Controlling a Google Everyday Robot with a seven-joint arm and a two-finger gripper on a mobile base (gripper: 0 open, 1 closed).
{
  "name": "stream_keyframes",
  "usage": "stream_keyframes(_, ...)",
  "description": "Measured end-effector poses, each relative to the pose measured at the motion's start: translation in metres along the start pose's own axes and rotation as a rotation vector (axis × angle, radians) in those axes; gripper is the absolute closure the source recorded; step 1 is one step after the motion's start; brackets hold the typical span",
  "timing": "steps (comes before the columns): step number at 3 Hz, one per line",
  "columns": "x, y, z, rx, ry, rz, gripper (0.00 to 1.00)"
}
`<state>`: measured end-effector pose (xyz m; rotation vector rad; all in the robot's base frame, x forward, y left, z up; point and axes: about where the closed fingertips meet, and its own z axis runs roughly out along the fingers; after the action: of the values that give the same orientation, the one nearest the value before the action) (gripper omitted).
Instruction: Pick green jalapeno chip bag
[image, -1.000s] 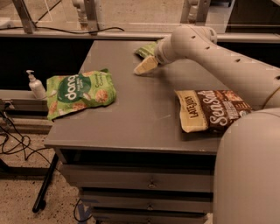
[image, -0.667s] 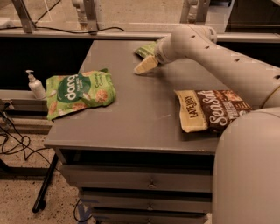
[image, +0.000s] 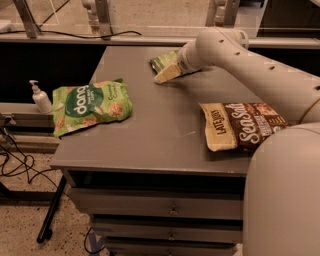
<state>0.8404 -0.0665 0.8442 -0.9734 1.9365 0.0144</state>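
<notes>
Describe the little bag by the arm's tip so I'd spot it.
On the grey table, look to the far edge where the arm ends. The pincer is at a small olive-green bag there. It is the smallest, unlike the bright green dang bag and the brown Late July bag.

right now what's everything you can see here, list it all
green jalapeno chip bag: 1, dark olive green, far middle of the table, partly hidden by the gripper
dang bag: 1, bright green, flat at the table's left edge
Late July bag: 1, brown and cream, flat on the table's right side
table: 1, grey, centre of view
drawers: stacked, grey, under the tabletop
pump bottle: 1, white, left of the table, lower down
cables: several, black, on the floor at left
arm: 1, cream, reaching in from the right
gripper: 1, pale, at the green jalapeno chip bag's near edge
</notes>
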Motion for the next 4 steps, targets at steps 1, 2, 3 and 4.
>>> stream_keyframes(1,-0.0004,-0.0002,-0.0003,0.000,0.000,0.000,1.00)
stream_keyframes(2,-0.0008,-0.0004,-0.0007,0.000,0.000,0.000,1.00)
stream_keyframes(3,-0.0009,-0.0004,-0.0007,0.000,0.000,0.000,1.00)
stream_keyframes(4,-0.0013,-0.0006,-0.0010,0.000,0.000,0.000,0.82)
